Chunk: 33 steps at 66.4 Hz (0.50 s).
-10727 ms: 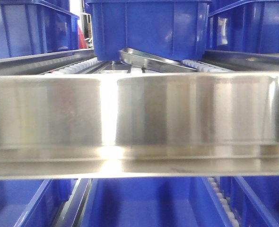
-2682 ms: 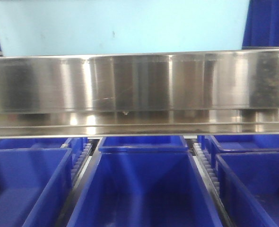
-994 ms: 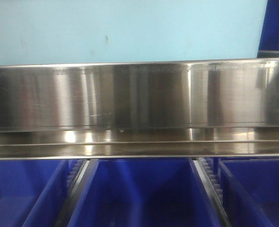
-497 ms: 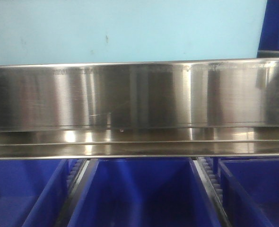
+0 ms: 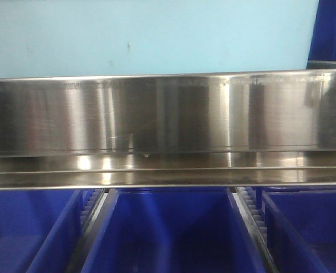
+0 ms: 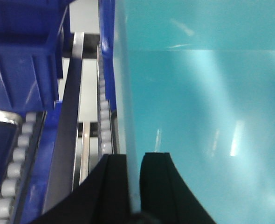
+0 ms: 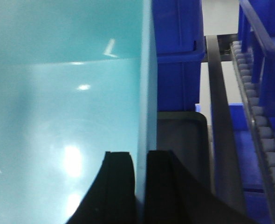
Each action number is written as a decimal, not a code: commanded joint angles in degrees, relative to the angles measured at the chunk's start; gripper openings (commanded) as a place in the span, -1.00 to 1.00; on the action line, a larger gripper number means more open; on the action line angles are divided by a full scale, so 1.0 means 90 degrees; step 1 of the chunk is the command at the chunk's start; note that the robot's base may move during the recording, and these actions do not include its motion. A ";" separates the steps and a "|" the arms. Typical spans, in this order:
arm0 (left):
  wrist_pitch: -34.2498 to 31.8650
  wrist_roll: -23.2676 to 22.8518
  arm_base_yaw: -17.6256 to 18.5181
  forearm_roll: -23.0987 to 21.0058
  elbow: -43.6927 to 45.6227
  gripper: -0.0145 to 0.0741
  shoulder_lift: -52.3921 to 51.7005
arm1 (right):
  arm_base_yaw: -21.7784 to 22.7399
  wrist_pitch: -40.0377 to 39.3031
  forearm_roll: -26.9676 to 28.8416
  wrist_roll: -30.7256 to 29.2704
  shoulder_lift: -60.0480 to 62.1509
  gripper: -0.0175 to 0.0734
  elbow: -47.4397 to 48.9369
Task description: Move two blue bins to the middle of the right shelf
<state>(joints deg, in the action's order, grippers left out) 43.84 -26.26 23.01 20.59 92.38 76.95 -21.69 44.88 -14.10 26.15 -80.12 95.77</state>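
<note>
Both arms are on the same bin (image 6: 207, 107) right now, and it reads as pale cyan in all 3 views rather than deep blue like the rest. The left gripper (image 6: 134, 157) is clenched on the bin's left wall, 1 black finger (image 6: 113, 186) on the outer side and the other on the inner side, with the thin wall edge running up between them. Same deal for the right gripper (image 7: 140, 154) on the right wall: 2 dark fingers (image 7: 119, 186) pinching the wall from either side. From the front, the bin's pale face fills the top of the frame, sitting just above and behind a wide steel rail (image 5: 168, 131) that runs straight across from left to right. Under the rail there are 3 dark blue bins side by side: the left bin (image 5: 25, 233), the middle bin (image 5: 168, 233) and the right bin (image 5: 310, 227), with a white roller track (image 5: 250, 207) between the middle and right ones. 1 more dark blue corner bin (image 5: 333, 28) shows at the top right, just beside the held one. In the left wrist view there's a row of rollers (image 6: 104, 121) close to the wall. In the right wrist view a grey tray (image 7: 184, 140) sits just right of the held wall.
</note>
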 commanded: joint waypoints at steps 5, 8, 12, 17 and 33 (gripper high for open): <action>-0.1067 0.0067 0.0018 0.0083 -0.0650 -0.92 -0.0332 | -0.0475 -0.0235 -0.0978 0.0435 0.0112 -0.94 -0.0268; -0.1313 0.0067 0.0018 0.0083 -0.0879 -0.92 -0.0418 | -0.0644 -0.0230 -0.1361 0.0656 0.0125 -0.94 -0.0332; -0.1591 0.0067 0.0006 0.0083 -0.1122 -0.92 -0.0471 | -0.0797 -0.0139 -0.1795 0.1021 0.0138 -0.94 -0.0401; -0.1877 0.0067 0.0005 0.0070 -0.1323 -0.92 -0.0481 | -0.0861 -0.0130 -0.2114 0.1277 0.0147 -0.94 -0.0543; -0.1956 0.0067 0.0005 0.0070 -0.1649 -0.92 -0.0465 | -0.0905 -0.0295 -0.2160 0.1646 0.0232 -0.94 -0.1181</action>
<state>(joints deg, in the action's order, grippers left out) 31.04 -26.26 22.76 21.96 78.12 73.74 -29.18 46.73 -32.74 39.84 -78.90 86.67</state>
